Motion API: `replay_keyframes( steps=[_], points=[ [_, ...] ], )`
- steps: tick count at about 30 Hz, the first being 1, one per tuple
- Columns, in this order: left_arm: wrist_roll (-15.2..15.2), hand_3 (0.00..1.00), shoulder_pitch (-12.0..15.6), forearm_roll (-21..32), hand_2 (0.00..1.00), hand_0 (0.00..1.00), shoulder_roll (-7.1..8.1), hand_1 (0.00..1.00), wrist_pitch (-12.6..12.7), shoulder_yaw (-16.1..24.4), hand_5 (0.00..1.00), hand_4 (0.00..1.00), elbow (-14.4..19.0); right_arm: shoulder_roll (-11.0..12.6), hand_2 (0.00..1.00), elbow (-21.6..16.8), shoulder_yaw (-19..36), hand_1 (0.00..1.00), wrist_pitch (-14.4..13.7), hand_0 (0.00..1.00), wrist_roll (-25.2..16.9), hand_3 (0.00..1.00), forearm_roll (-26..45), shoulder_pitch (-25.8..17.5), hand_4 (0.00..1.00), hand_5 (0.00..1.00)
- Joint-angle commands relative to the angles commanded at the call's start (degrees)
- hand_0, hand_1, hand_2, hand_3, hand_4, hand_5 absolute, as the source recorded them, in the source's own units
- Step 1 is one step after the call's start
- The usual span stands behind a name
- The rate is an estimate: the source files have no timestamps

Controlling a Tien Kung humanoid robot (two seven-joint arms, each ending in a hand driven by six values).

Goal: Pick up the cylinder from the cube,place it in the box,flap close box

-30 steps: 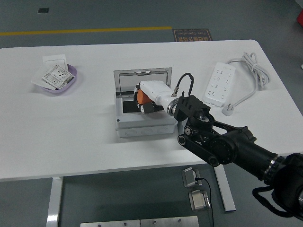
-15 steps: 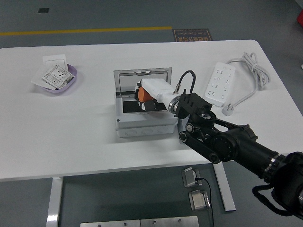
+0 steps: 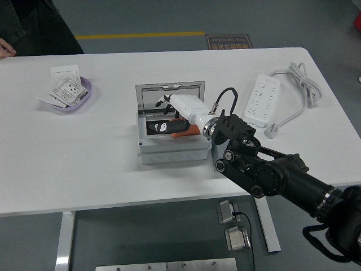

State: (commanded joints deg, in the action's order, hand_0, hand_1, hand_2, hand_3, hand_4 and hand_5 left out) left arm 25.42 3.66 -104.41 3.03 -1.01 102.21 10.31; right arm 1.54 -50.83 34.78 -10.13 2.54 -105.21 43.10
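Our right robot hand [image 3: 172, 107] is over the open box [image 3: 172, 148], and its white fingers look spread toward the raised lid [image 3: 169, 97], holding nothing. We judge that it has let go of the cylinder [image 3: 185, 133], because the orange piece lies inside the box, at the right part of the dark hollow, just under the white wrist cover. The piece seems tilted; how it rests we cannot tell.

The lid stands upright at the far side of the box, so the flap is not yet closed. The open hand sits close to the lid, which suits the closing step.

The black arm comes from the lower right corner and reaches up and left, with the forearm low over the near right corner of the box.

On the tabletop [image 3: 84, 164] we see a purple dish [image 3: 70, 99] with paper packets far left and a white power strip [image 3: 261, 99] to the right. A dark sleeve [image 3: 34, 25] of a person shows at the far left corner. The cube is partly visible at the right side of the box, mostly hidden behind the arm.
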Motion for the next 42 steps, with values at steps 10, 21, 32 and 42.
replay_keyframes(
  steps=[10,21,32,42],
  points=[
    [0.12,0.677,0.0,-0.17,0.666,0.644,-0.24,0.693,-0.31,0.02,0.515,0.776,0.0,0.47,0.585,-2.15,1.81,0.414,-0.48,0.332,-1.25,0.725,0.76,-0.91,0.971,0.62],
    [0.26,0.674,-0.02,-0.06,0.666,0.644,-0.5,0.693,-0.7,-0.26,0.511,0.774,0.0,2.8,0.579,-10.66,4.8,0.391,1.0,0.335,0.0,0.715,1.09,-2.18,0.964,0.614],
    [0.47,0.668,0.17,-0.55,0.666,0.642,-0.71,0.693,-0.8,0.17,0.501,0.77,0.0,6.32,0.571,-17.25,9.13,0.386,4.19,0.331,2.79,0.711,2.59,-2.13,0.964,0.615],
    [0.59,0.669,-0.11,-0.48,0.666,0.642,-0.45,0.693,-0.9,0.05,0.498,0.769,0.0,6.16,0.571,-8.27,11.21,0.392,4.25,0.336,1.51,0.7,3.9,5.01,0.965,0.619]
  ],
)
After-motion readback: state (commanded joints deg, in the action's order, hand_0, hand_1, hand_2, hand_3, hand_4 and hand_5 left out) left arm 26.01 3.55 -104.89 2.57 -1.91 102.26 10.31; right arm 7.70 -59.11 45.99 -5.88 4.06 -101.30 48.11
